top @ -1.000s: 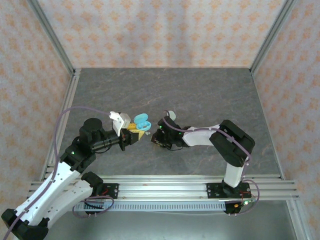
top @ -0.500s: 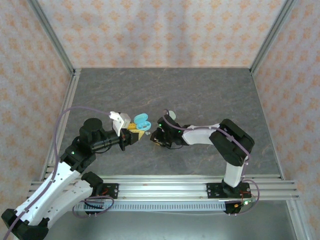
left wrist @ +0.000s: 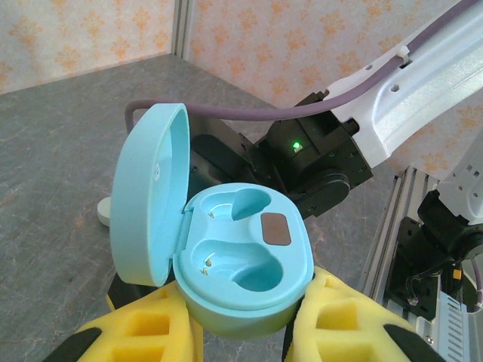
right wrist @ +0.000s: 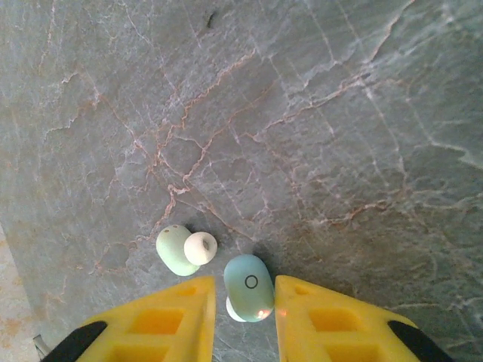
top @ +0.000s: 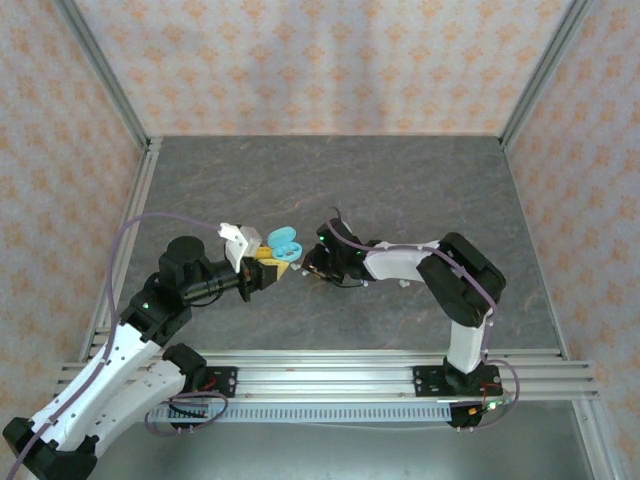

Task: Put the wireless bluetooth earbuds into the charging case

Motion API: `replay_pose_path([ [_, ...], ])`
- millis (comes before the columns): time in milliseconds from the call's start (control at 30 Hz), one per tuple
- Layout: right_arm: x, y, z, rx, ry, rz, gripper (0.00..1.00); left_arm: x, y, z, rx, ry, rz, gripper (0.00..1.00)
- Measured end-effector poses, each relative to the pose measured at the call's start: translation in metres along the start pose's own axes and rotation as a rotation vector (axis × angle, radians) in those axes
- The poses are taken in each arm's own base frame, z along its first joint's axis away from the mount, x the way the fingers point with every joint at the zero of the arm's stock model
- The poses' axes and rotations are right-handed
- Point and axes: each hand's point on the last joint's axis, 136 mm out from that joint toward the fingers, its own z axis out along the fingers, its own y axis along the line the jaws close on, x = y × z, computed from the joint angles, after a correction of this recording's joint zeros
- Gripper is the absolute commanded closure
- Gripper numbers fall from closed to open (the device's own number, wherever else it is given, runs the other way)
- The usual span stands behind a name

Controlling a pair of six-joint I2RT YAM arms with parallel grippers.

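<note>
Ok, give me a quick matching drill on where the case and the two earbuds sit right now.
Things:
1. charging case
2. light blue earbud
3. mint earbud

Places:
A. lying on the table beside the right gripper, outside its jaws
B. held in the left gripper, lid open, both wells empty
C. between the right gripper's jaws

Pairs: 1-B, 2-C, 3-A
</note>
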Motion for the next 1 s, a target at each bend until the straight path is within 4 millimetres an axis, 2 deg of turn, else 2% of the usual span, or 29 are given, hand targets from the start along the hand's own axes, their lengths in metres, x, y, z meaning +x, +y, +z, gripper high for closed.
replay_pose_path([
  [700,0.0033,-0.0027,0.0073,0.151,0.05,-0.124,0.72,-0.0009,-0.0007,-0.0014,0.0,-0.005,0.003,0.86],
  [1000,0.0022,-0.0039,0.0061,0.18,0.046,-0.19,0.87,-0.0007,0.0012,-0.0011,-0.01,-0.004,0.002,0.87],
])
